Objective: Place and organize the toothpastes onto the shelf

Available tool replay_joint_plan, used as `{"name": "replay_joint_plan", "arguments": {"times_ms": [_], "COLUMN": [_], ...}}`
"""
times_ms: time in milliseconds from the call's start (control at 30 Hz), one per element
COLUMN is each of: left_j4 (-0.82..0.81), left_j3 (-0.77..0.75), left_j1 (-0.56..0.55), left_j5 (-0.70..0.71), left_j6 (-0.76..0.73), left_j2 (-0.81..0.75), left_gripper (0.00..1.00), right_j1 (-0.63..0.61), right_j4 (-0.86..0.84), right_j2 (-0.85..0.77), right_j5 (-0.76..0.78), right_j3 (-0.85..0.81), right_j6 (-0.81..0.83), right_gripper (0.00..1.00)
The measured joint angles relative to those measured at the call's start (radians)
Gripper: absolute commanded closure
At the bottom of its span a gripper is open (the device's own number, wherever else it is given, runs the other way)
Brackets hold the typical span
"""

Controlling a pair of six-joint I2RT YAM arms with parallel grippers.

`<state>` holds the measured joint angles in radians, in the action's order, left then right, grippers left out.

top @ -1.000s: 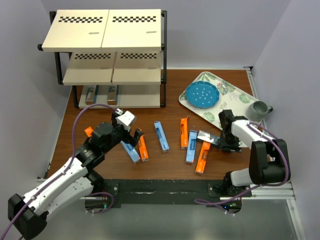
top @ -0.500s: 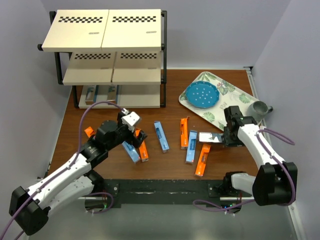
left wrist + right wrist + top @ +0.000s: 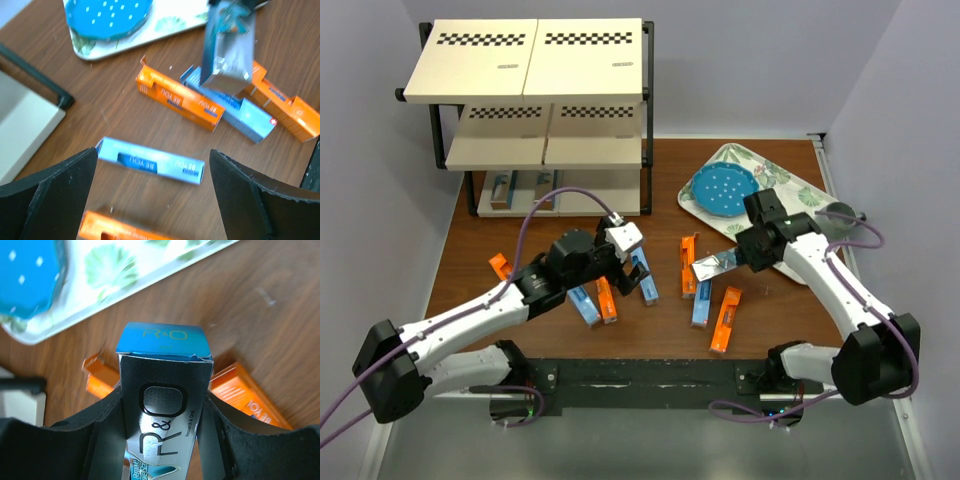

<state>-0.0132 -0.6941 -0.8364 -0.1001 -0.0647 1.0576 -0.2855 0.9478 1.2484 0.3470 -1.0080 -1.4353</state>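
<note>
Several toothpaste cartons lie on the brown table: orange ones (image 3: 606,298) (image 3: 688,265) (image 3: 725,317) (image 3: 500,265) and light blue ones (image 3: 582,303) (image 3: 703,298). My left gripper (image 3: 628,268) is open and empty, hovering over a light blue carton (image 3: 649,290); in the left wrist view that carton (image 3: 150,160) lies between the spread fingers (image 3: 50,200). My right gripper (image 3: 745,255) is shut on a silver-grey carton (image 3: 715,265), held above the table; the right wrist view shows it (image 3: 162,410) clamped between both fingers. The shelf (image 3: 525,60) stands at the far left, with two cartons (image 3: 501,188) (image 3: 542,187) on its bottom board.
A floral tray (image 3: 790,190) at the far right holds a blue plate (image 3: 725,190) and a grey cup (image 3: 840,215). The walls close in on the left, right and far sides. The shelf's black post (image 3: 646,120) stands near the tray.
My left gripper has swung right, from the left cartons to over the middle light blue carton. My right gripper has lifted the silver-grey carton and carried it left and farther away.
</note>
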Motion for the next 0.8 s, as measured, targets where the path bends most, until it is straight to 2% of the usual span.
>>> {"name": "replay_joint_plan", "arguments": {"times_ms": [167, 500, 800], "left_j4": [-0.034, -0.071, -0.098], "left_j3": [-0.057, -0.09, -0.134], "left_j1": [-0.08, -0.283, -0.338], "left_j5": [0.053, 0.282, 0.428], "left_j6": [-0.026, -0.037, -0.023], "left_j2": [0.056, 0.152, 0.285], "left_gripper": [0.0, 0.0, 0.0], "right_j1": [-0.072, -0.247, -0.322], "right_j4": [-0.028, -0.096, -0.134], "right_j2": [0.042, 0.184, 0.258], "right_j5": [-0.001, -0.002, -0.01], "right_j3": [-0.039, -0.13, -0.188], "right_j6": [0.027, 0.041, 0.046], "right_gripper": [0.75, 0.75, 0.75]}}
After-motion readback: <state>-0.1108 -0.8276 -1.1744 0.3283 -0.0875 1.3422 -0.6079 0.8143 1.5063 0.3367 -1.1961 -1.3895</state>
